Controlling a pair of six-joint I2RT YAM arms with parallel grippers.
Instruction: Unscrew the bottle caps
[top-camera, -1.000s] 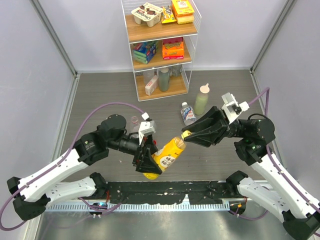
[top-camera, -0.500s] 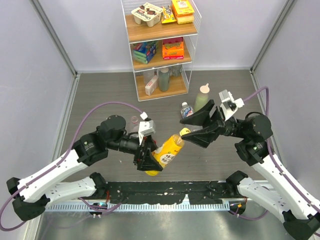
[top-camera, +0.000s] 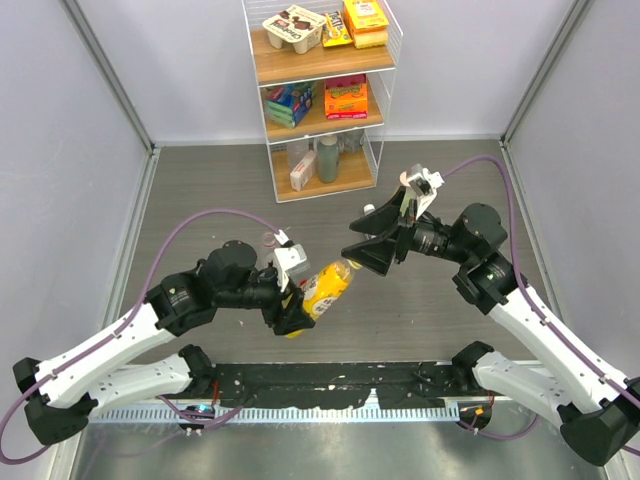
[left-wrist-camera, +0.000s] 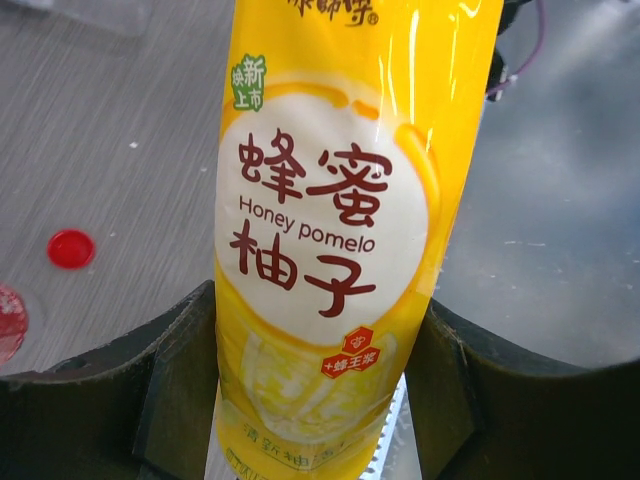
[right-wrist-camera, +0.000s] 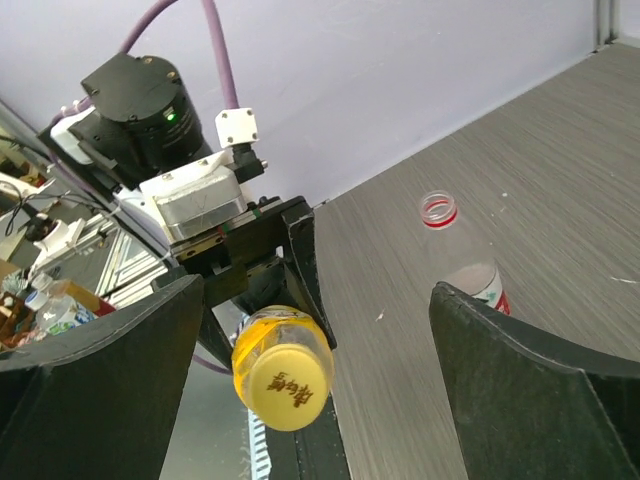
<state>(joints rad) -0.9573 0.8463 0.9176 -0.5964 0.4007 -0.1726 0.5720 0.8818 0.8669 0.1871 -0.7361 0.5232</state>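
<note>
Okay, left gripper is clamped on the lower body of the yellow-orange juice bottle. The bottle is held tilted above the worktop near its centre, with the neck pointing to about 2 o'clock. The yellow cap sits on the neck. The right gripper has its fingers spread wide apart and grips nothing. It hangs just at 2 o'clock of the cap and faces it. The cap lines up with the gap and touches neither finger. A clear bottle with red label stands upright on the worktop at 10 o'clock of the juice bottle, its neck open. The red cap lies flat on the worktop, at 9 o'clock of the juice bottle in the left wrist view. A wire rack of goods stands at 12 o'clock by the far wall.
</note>
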